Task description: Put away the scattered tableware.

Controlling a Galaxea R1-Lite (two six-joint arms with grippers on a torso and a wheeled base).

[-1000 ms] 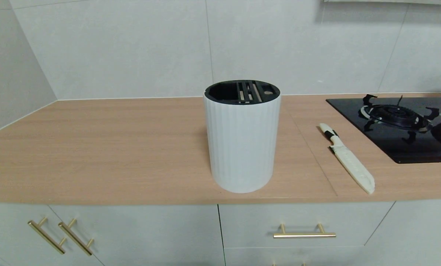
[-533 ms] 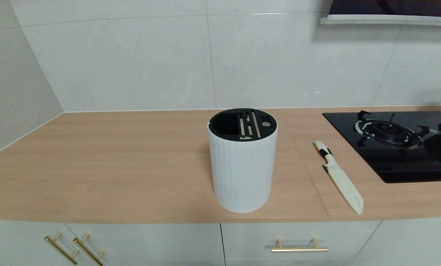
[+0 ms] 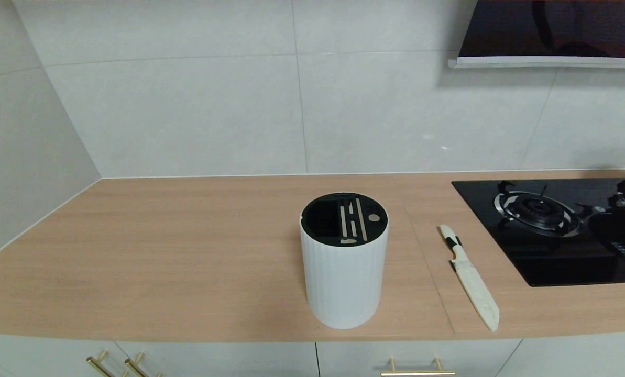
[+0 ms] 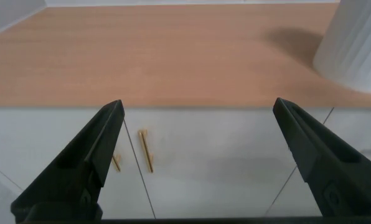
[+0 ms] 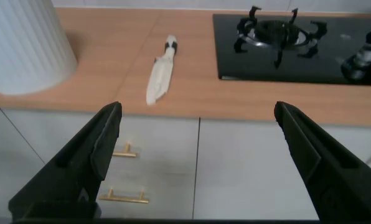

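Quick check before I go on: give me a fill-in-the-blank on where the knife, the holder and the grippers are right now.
1. The knife lies flat on the countertop, between the white holder and the ____.
2. Its blade tip points toward the countertop's ____ edge.
3. The left gripper and the right gripper are both ____.
Missing words: gas hob; front; open.

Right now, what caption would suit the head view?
White ribbed knife holder stands on a wooden counter, a white knife lying between it and the black gas hob.
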